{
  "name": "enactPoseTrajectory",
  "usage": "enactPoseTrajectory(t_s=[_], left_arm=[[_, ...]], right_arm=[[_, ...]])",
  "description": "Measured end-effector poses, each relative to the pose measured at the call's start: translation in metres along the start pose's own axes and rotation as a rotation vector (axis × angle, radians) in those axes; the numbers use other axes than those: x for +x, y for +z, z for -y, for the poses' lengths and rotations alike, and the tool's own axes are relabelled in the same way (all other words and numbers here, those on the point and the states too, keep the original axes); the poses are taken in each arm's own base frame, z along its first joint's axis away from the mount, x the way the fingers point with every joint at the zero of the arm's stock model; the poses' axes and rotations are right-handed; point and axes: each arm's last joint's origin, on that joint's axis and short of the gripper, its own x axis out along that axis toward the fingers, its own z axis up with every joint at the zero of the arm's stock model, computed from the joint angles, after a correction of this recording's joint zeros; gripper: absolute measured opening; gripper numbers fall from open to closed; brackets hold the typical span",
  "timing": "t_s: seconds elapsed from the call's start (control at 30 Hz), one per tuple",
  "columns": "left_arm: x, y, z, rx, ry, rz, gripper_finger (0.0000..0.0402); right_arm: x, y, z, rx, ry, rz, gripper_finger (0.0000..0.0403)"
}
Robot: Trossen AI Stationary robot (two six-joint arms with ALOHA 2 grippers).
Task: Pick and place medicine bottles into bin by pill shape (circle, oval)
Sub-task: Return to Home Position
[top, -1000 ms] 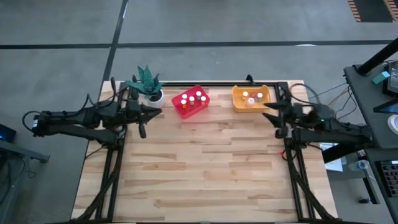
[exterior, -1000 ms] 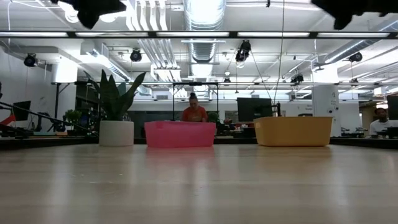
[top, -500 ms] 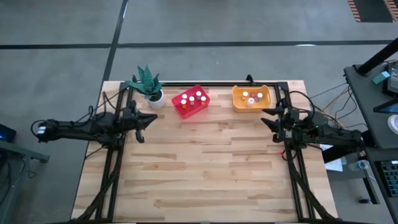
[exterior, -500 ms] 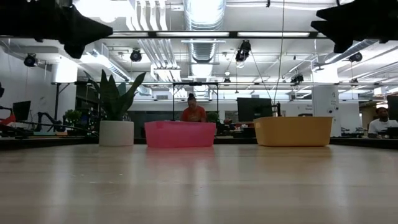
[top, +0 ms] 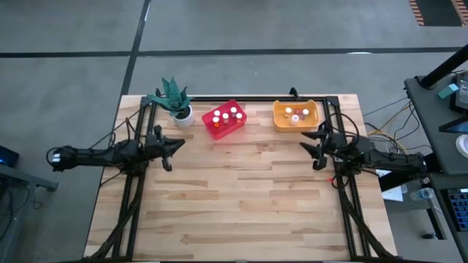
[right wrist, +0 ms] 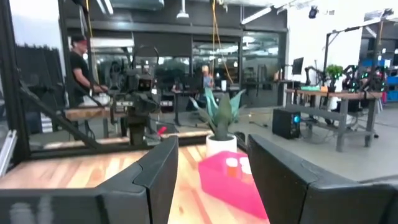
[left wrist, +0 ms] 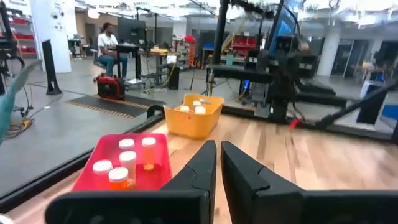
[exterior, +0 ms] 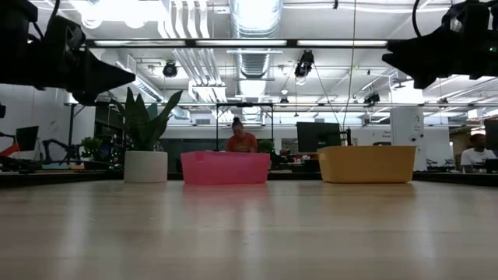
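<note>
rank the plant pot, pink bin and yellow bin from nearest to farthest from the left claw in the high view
Measured from the left claw, on the left side in the high view:
1. plant pot: just beyond the claw, at the back left corner.
2. pink bin: back edge, left of centre.
3. yellow bin: back edge, right of centre, clearly the farthest.

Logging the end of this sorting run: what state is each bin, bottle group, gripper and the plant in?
Pink bin: upright, holding bottles.
Bottles in pink bin: upright, capped.
Yellow bin: upright, holding bottles.
Bottles in yellow bin: capped, inside.
Left gripper: shut, empty, raised off the table.
Right gripper: open, empty, raised.
Plant pot: upright.
</note>
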Motion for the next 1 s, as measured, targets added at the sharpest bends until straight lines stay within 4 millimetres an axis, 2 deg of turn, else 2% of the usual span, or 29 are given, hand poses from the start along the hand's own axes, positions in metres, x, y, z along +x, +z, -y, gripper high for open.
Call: enactPoseTrajectory(t_s=[0.3,1.0], left_arm=[[-0.0028,0.0015,-0.0004,0.121,-0.021,0.021,0.0008],[0.0025,-0.0073,0.0010,0.156,-0.018,-0.068,0.0008]], right_arm=[[0.0002,-0.0029,-0.0001,0.017,0.001,-0.029,0.0185],[0.0011,-0.0061,-0.0003,0.058,0.000,-0.060,0.0185]])
